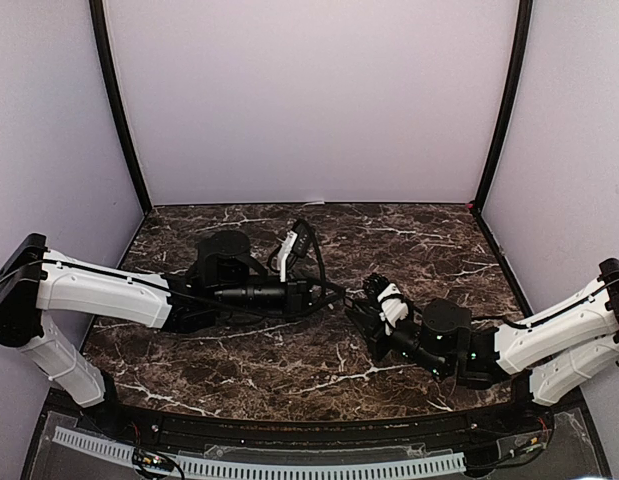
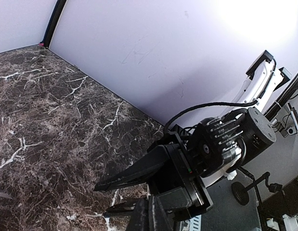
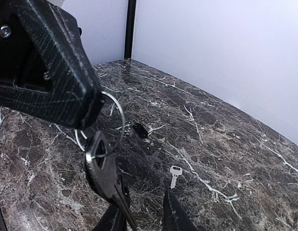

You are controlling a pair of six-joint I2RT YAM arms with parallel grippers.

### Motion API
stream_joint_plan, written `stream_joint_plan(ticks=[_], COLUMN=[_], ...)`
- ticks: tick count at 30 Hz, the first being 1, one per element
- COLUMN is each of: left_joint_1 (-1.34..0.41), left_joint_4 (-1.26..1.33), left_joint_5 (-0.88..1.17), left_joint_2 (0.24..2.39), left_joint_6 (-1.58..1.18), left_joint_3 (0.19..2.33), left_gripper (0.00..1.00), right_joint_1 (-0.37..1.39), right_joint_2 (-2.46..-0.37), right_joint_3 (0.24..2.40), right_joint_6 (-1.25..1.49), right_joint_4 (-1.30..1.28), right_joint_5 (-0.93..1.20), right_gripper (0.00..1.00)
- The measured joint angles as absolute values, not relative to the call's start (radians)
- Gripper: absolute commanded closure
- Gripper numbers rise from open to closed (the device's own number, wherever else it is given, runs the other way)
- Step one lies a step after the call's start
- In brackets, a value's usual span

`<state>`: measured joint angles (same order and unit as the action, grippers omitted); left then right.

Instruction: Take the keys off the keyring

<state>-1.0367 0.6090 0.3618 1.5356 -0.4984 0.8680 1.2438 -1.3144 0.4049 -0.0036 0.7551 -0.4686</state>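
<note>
In the right wrist view my left gripper's finger (image 3: 57, 72) pinches the thin metal keyring (image 3: 115, 118) and holds it above the table. One dark-looking key (image 3: 101, 166) hangs from the ring, its blade reaching down beside one fingertip of my right gripper (image 3: 144, 219), whose jaws stand apart around it. A loose silver key (image 3: 174, 174) lies on the marble. The small black fob (image 3: 140, 130) lies on the marble behind it. In the top view the left gripper (image 1: 339, 295) and right gripper (image 1: 361, 310) meet at the table's middle. The left wrist view shows its own gripper (image 2: 149, 214) closed.
The dark marble table (image 1: 289, 365) is walled by pale panels at the back and sides. The right arm's wrist motor (image 2: 226, 142) sits close in front of the left wrist camera. Black corner posts (image 1: 119, 110) stand at the rear corners.
</note>
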Motion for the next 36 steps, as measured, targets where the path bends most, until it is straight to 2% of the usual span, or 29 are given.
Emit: stream_joint_plan(ticks=[36], left_joint_1=[-1.037], left_joint_4=[0.603], left_joint_5=[0.359], left_joint_2=[1.535], left_joint_6=[-0.503], left_joint_3=[0.868], left_gripper=[1.00], right_joint_1=[1.244], right_joint_2=[-1.314], right_joint_3=[0.392], right_joint_6=[-0.031], right_joint_4=[0.754], right_joint_5=[-0.515], right_gripper=[0.77])
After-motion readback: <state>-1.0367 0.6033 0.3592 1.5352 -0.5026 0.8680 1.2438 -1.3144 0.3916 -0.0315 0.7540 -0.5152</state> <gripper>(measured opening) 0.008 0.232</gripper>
